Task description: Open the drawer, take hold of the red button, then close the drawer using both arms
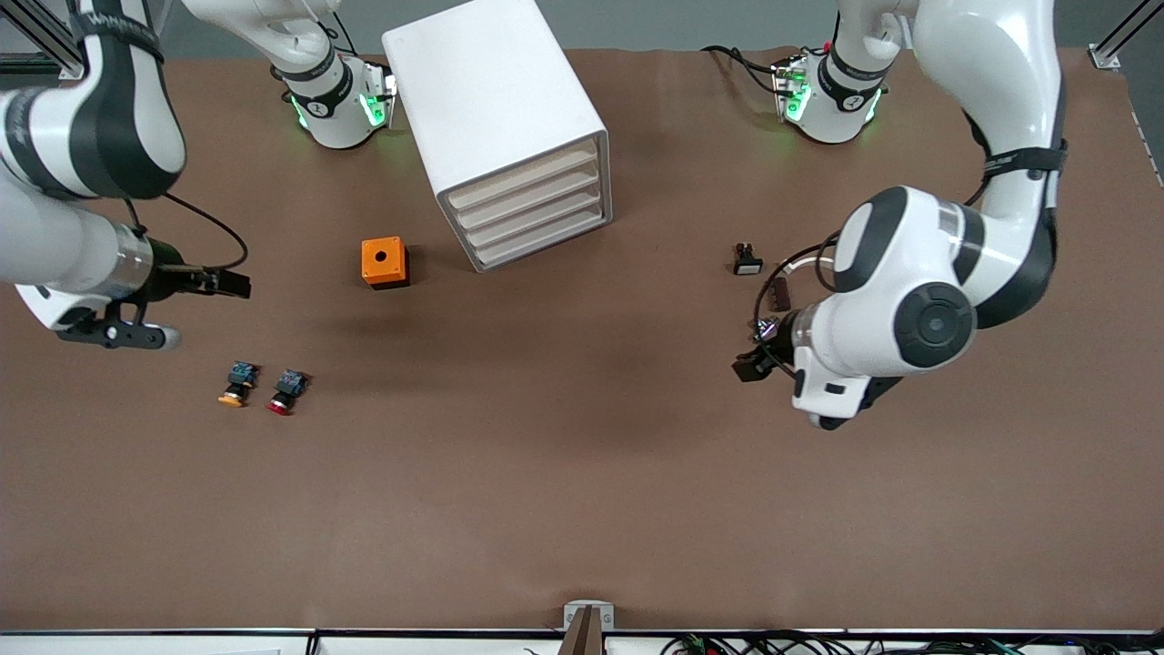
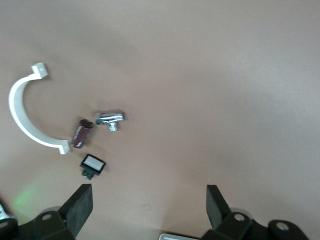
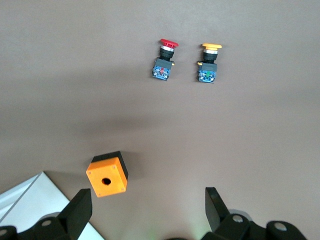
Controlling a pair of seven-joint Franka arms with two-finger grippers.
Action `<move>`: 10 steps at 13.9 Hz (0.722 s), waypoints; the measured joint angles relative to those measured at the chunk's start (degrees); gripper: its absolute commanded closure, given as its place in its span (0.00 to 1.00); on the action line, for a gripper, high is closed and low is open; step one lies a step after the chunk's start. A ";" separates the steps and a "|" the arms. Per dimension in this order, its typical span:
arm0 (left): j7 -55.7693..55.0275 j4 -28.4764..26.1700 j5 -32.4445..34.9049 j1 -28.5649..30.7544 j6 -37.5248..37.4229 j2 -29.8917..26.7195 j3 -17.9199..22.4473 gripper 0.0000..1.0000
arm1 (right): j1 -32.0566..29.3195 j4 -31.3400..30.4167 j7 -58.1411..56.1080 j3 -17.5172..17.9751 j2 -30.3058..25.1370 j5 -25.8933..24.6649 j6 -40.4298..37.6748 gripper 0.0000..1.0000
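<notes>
Front view: the large white boxy cabinet (image 1: 496,109) stands on the brown surface (image 1: 582,509) between the two arm bases, its four cream fronts turned toward the camera. The uppermost shallow white drawer (image 1: 523,177) sits flush, so opening is judged not yet begun. The tiny red-capped push button with blue-black body (image 1: 284,391) lies on the surface toward the right arm's end, just beside a like button with an orange-yellow cap (image 1: 238,384), both nearer the camera than the orange cube with a hole (image 1: 385,262). The right claw (image 1: 195,309) hangs over bare surface close to the buttons, probably staged for the pick. The left claw (image 1: 759,359) hangs over small parts at the left arm's end.

Left wrist view: the left claw (image 2: 149,205) stands wide open and empty above a white curved plastic clip (image 2: 22,117), a brown cylinder (image 2: 82,133), a chrome fitting (image 2: 111,119) and a small white-faced black switch (image 2: 93,165).

Right wrist view: the right claw (image 3: 149,207) is likewise spread and empty; the red button (image 3: 165,61) is well apart from it.
</notes>
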 measured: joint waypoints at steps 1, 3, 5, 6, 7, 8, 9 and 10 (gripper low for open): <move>0.00 -0.01 0.00 0.94 -0.29 -0.33 -0.03 0.00 | -0.06 1.50 -1.46 -0.16 -0.42 -0.15 -1.46 0.00; 0.54 -0.01 0.00 2.59 -0.48 -0.83 -0.08 0.00 | -0.88 3.39 -5.80 -0.63 -1.44 -0.32 -2.79 0.00; 6.51 0.05 0.00 4.55 -1.20 -1.32 -0.10 0.00 | -2.90 4.00 -9.94 -1.08 -2.48 -0.36 -3.02 0.00; 11.89 0.07 0.30 5.62 -2.95 -2.03 -0.02 0.00 | -3.93 4.14 -11.08 -1.21 -2.87 -0.37 -3.03 0.00; 17.47 0.08 1.56 6.67 -5.49 -3.05 0.06 0.00 | -4.74 4.32 -11.53 -1.30 -3.08 -0.37 -3.03 0.00; 22.70 0.10 3.15 7.90 -7.75 -4.38 0.09 0.00 | -5.41 4.41 -11.66 -1.31 -3.14 -0.38 -3.03 0.00; 27.51 0.10 4.11 9.36 -9.49 -5.90 0.11 0.00 | -6.04 4.42 -11.72 -1.32 -3.13 -0.38 -3.12 0.00; 31.65 0.06 4.50 11.02 -11.09 -7.50 0.15 0.00 | -6.66 4.42 -11.77 -1.32 -3.12 -0.38 -3.44 0.00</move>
